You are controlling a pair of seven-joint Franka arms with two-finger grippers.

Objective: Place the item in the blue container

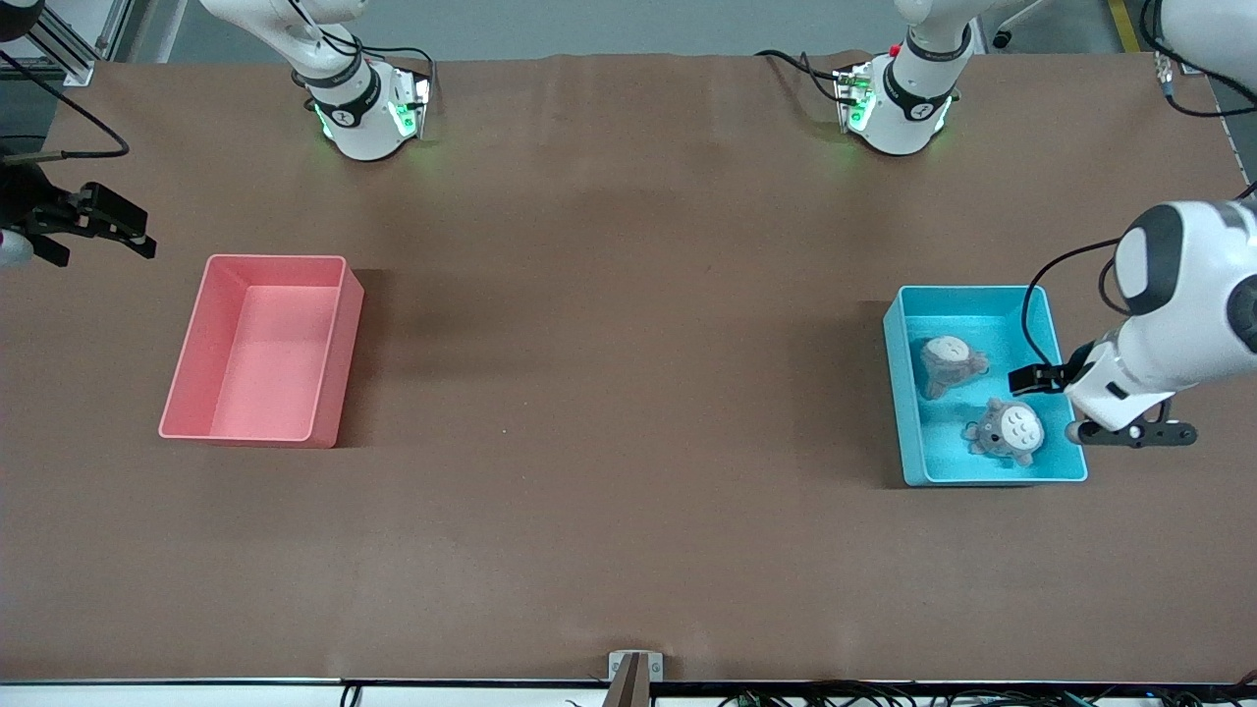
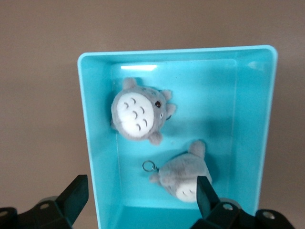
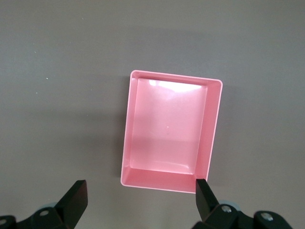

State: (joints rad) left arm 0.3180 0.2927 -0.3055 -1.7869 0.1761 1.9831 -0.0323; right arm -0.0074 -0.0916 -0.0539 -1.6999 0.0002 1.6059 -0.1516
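Left claw (image 2: 138, 200) hangs wide open, empty, over the blue container (image 1: 896, 383) holding two grey Totoro plushies (image 1: 1007, 430). Right claw (image 3: 138, 202) waits open above the desk (image 1: 609, 393) beside the pink bin (image 3: 125, 157).

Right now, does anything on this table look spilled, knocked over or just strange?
Nothing stands out. Two grey plush toys lie inside the blue container, none spilled. The pink bin sits upright. The left gripper hangs open over the blue container; the right gripper waits open.
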